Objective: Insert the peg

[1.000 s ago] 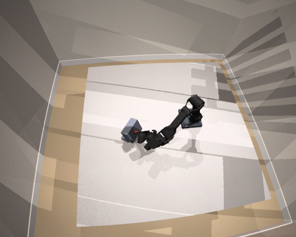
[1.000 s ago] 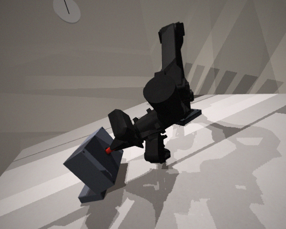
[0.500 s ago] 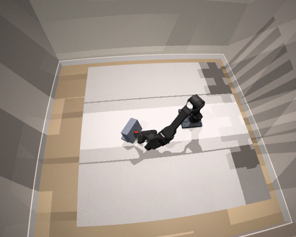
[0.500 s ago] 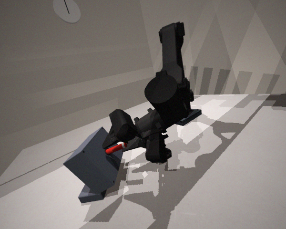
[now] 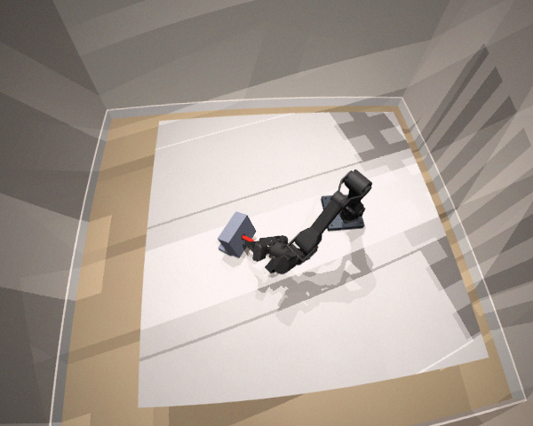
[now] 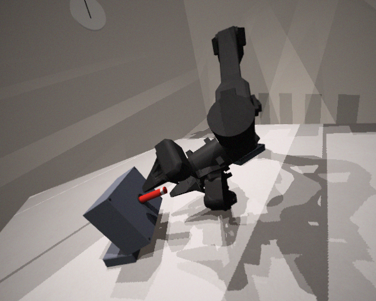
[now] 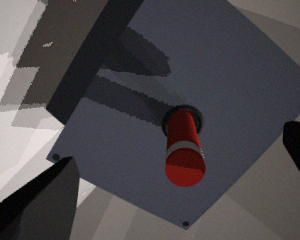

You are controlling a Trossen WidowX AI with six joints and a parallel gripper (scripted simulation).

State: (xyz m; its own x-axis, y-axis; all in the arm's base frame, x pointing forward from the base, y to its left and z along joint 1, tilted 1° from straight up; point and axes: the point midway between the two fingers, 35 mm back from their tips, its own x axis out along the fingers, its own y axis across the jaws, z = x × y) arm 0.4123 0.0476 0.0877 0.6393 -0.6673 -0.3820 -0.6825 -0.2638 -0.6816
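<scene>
A red round peg (image 5: 247, 238) (image 6: 152, 195) (image 7: 185, 150) sits with its bottom end in the hole of the sloped blue-grey panel (image 5: 235, 230) (image 6: 116, 214) (image 7: 244, 60), and its free end sticks out towards the arm. My gripper (image 5: 259, 252) (image 6: 158, 192) (image 7: 181, 150) is open wide. Its two dark fingers stand on either side of the peg's free end and are apart from it. In the wrist view the fingers show only at the left and right edges, well clear of the peg.
The panel stands on a small flat foot (image 6: 116, 259) on the white table. The arm's base (image 5: 342, 216) is behind the gripper. A low clear wall (image 5: 81, 220) rings the table.
</scene>
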